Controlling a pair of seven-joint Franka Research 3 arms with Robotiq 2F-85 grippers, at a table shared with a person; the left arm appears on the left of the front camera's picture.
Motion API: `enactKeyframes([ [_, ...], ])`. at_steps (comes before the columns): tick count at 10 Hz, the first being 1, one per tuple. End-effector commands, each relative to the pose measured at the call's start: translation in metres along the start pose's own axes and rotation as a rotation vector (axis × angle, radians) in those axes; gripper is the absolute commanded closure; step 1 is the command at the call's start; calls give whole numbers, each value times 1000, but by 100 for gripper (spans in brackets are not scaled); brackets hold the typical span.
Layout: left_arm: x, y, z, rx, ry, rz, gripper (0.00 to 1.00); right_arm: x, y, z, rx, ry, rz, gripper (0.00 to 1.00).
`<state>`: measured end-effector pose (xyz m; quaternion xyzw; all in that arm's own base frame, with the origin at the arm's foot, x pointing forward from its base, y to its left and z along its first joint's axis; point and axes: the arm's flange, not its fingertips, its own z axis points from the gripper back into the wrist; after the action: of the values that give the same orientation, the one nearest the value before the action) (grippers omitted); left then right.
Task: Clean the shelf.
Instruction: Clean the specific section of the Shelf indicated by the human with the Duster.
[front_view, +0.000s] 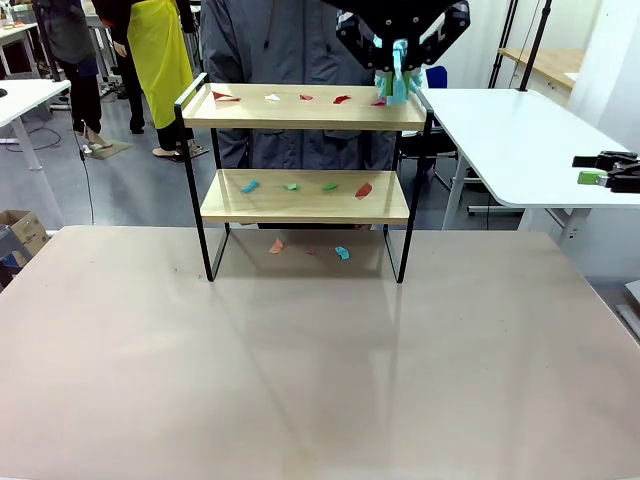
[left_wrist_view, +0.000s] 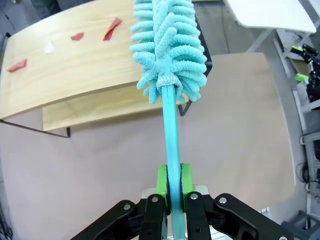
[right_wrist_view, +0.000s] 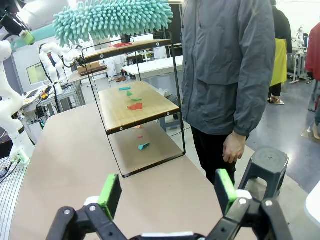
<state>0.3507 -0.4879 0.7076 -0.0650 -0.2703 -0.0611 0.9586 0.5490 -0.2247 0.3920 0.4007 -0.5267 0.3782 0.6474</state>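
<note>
two-tier shelf (front_view: 300, 118), coloured scraps (front_view: 363, 190) on each level

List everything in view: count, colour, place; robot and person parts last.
shelf: one, light wood in black frame, far middle of the table
table: one, beige, under the shelf
top-board scraps: five, four red and one white, in a row
lower-board scraps: four, blue, two green, red, in a row
tabletop scraps: three, orange, red, blue, beneath the shelf
duster: one, teal, over the top board's right end
stool: one, grey, beside the person
side table: one, white, beyond on the right
person: one, grey jacket, behind the shelf
left end effector: one, black with green pads, shut on the duster's handle
right end effector: one, black with green pads, open and empty
</note>
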Motion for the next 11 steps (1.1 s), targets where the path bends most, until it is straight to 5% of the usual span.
enactKeyframes([
  [1,4,-8,-1,21,-12,53,87,3,0,-1,1,0,5,0],
  [11,-2,1,-33,37,89,37,87,3,0,-1,1,0,5,0],
])
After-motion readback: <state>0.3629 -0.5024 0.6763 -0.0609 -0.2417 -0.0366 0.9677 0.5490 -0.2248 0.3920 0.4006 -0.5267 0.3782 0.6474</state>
